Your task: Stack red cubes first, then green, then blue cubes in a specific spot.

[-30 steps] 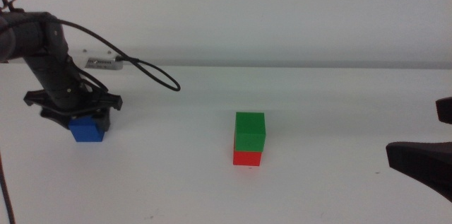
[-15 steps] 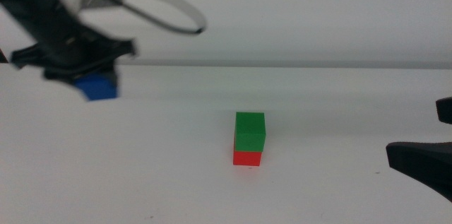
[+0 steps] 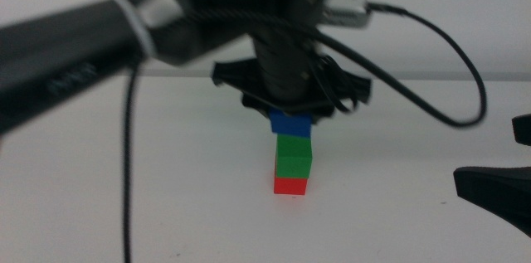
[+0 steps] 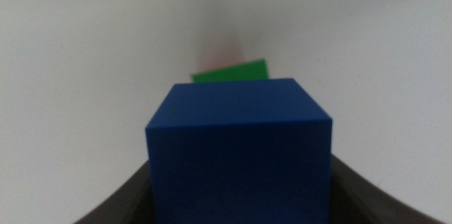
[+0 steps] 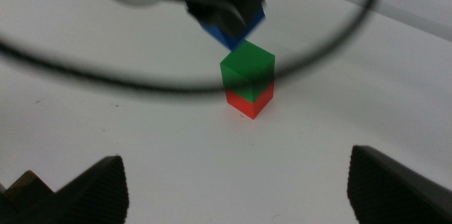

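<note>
The blue cube is showing a deep, even blue with no marking on its faces; in the left wrist view its top is looking slightly lighter than its front. The green cube is showing a bright plain green, darker on its shaded side. The red cube is glowing a solid bright red, unpatterned. The left gripper is appearing black, as is its trailing cable. The right gripper is showing dark, near-black jaws. The surface is reading as plain white, without outline or pattern.
</note>
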